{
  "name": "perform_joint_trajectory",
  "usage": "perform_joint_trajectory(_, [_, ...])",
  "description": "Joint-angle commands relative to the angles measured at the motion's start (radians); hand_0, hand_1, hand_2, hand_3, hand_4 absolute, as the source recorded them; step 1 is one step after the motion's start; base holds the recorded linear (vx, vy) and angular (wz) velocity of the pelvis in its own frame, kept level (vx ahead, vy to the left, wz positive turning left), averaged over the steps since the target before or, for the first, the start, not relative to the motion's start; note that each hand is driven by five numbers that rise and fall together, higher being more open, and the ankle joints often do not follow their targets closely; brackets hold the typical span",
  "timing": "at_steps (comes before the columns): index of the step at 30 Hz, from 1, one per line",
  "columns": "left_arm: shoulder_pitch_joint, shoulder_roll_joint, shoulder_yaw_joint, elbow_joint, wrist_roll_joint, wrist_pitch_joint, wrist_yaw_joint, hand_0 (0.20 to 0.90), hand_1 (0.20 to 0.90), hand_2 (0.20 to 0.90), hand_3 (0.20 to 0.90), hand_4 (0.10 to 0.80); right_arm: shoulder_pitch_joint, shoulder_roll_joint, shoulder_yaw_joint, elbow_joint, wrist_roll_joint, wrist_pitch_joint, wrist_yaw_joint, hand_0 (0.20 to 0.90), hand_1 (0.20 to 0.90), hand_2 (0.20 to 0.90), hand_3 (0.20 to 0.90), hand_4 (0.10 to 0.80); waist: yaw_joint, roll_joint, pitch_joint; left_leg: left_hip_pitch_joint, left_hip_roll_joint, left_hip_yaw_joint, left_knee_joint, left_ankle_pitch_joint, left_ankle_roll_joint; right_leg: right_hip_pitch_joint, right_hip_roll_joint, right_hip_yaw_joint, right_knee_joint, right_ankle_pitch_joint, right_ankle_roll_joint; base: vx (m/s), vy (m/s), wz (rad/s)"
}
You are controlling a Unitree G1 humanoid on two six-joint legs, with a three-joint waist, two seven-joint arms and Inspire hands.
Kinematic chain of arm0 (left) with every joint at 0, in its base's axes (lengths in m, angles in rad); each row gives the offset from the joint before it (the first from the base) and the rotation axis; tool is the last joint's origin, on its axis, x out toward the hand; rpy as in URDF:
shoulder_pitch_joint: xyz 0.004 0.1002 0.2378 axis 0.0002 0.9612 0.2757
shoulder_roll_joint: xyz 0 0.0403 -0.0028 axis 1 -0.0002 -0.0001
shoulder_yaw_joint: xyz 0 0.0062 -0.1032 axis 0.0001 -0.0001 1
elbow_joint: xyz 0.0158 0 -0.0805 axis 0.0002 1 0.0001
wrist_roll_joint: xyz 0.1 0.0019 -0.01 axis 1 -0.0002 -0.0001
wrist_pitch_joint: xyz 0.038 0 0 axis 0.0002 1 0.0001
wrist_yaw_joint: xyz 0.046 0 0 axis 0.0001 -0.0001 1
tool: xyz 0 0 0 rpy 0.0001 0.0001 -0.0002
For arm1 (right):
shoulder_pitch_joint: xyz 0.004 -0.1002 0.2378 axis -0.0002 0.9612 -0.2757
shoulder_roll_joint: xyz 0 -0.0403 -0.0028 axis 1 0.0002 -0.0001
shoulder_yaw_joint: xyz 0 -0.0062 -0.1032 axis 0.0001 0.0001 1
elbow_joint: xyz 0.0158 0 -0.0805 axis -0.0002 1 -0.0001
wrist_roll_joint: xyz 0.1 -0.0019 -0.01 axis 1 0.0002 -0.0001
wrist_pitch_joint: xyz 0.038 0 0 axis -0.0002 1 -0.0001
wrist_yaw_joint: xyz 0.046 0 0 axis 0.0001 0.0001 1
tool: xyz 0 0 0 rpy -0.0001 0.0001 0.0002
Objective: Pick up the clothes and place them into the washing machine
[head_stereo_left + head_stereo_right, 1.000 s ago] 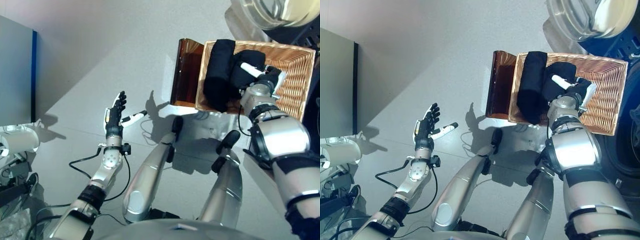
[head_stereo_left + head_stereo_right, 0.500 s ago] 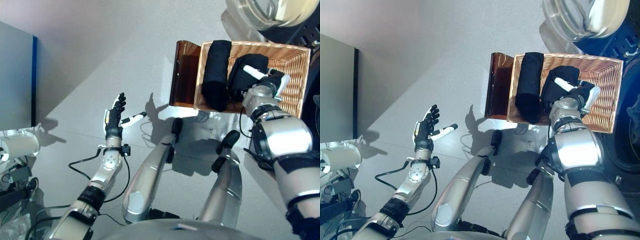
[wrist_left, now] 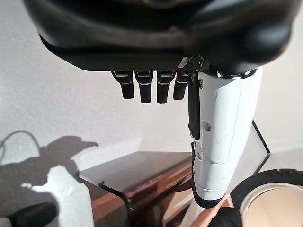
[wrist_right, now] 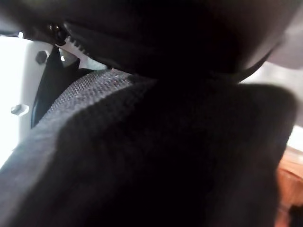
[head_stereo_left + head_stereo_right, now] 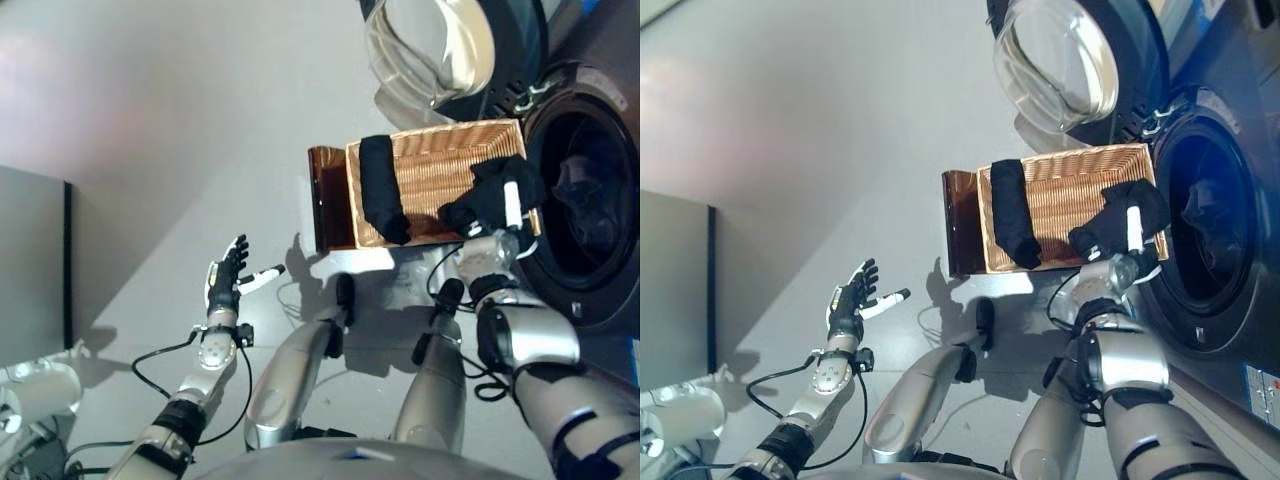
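A wicker basket (image 5: 440, 165) rests on a dark brown box (image 5: 328, 200) beside the washing machine (image 5: 590, 260), whose drum is open with dark clothes (image 5: 588, 195) inside. A rolled black garment (image 5: 380, 200) lies at the basket's left end. My right hand (image 5: 509, 208) is shut on a second black garment (image 5: 490, 192) and holds it above the basket's right end, close to the drum opening. The dark cloth (image 4: 151, 156) lies right against the right wrist camera. My left hand (image 5: 226, 285) is open and empty, held out low at the left, with straight fingers (image 3: 151, 87).
The machine's round glass door (image 5: 430, 50) stands open above the basket. A grey cabinet (image 5: 30, 270) stands at the far left. Bare grey floor (image 5: 180, 130) lies between the cabinet and the box.
The camera has shifted and now takes in the machine. My right hand has lifted the black garment out of the basket and carried it toward the drum. The left hand has not moved.
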Motion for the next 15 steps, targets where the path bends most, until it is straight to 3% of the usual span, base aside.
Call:
perform_joint_trajectory(1, [0.013, 0.004, -0.020, 0.008, -0.005, -0.062, -0.016, 0.900, 0.900, 0.900, 0.900, 0.800, 0.020, 0.023, -0.004, -0.129, 0.116, -0.122, 0.109, 0.200, 0.200, 0.200, 0.200, 0.300, 0.017, 0.085, -0.057, -0.058, 0.019, -0.028, -0.002, -0.015, -0.104, 0.032, 0.025, -0.015, 0.105, -0.192, -0.042, 0.000, 0.000, 0.00])
perform_joint_trajectory(9, [0.031, -0.006, -0.052, 0.022, -0.004, -0.064, -0.036, 0.900, 0.900, 0.900, 0.900, 0.800, 0.038, 0.076, -0.056, -0.144, 0.202, -0.168, 0.154, 0.200, 0.200, 0.200, 0.200, 0.300, 0.018, 0.123, -0.079, -0.041, 0.014, -0.030, -0.013, -0.013, -0.105, 0.038, 0.023, -0.010, 0.111, -0.204, -0.042, 0.007, 0.007, -0.02])
perform_joint_trajectory(15, [0.052, -0.007, -0.048, 0.044, -0.016, -0.069, -0.046, 0.900, 0.900, 0.900, 0.900, 0.800, -0.014, -0.011, -0.078, -0.173, 0.137, -0.192, 0.102, 0.200, 0.200, 0.200, 0.200, 0.300, 0.009, 0.148, -0.088, -0.035, 0.011, -0.023, -0.021, -0.009, -0.110, 0.035, 0.026, 0.005, 0.117, -0.209, -0.044, 0.000, 0.000, 0.00])
